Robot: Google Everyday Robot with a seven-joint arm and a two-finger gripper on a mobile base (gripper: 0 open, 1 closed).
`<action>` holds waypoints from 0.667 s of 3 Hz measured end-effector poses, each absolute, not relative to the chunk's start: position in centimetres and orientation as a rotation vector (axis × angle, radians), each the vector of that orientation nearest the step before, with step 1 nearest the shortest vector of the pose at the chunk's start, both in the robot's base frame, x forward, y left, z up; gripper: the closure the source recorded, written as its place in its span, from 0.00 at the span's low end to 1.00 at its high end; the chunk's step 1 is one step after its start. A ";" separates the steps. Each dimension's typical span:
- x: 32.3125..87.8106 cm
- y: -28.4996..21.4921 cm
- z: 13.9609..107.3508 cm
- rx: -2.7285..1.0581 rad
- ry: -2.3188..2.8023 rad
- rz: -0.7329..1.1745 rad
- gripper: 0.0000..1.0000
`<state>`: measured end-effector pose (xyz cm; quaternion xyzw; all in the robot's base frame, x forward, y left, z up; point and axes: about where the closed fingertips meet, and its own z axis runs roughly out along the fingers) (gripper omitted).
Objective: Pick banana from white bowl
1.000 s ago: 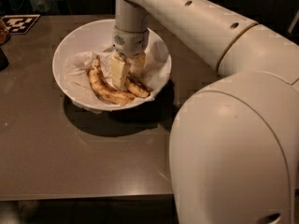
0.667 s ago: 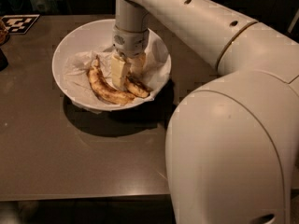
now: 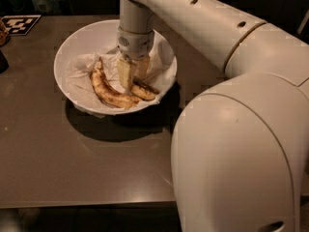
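Observation:
The white bowl [image 3: 72, 45], lined with crumpled white paper, sits on the brown table. Two bananas lie in it. The shorter, plumper banana [image 3: 145, 92] with a dark patch lies to the right of the bowl's middle. A longer speckled banana [image 3: 107, 88] curves to its left. My gripper [image 3: 133, 76] reaches straight down into the bowl from above. Its tip is at the upper end of the shorter banana and hides that end. The rest of that banana rests on the paper.
The brown table [image 3: 72, 163] runs to a front edge near the bottom of the view. A black-and-white marker tag [image 3: 19, 24] lies at the far left. My arm's large white body [image 3: 241, 144] fills the right side.
The gripper stays down in the bowl at the same spot. The arm's big body has shifted slightly left. The shorter banana has shifted slightly right; the longer one has not moved.

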<state>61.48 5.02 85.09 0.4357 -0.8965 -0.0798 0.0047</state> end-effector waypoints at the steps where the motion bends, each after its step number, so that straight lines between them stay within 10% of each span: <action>1: 61.9 5.4 85.2 1.390 -2.826 -0.281 1.00; 2: 61.0 4.6 87.4 1.462 -2.844 -0.392 1.00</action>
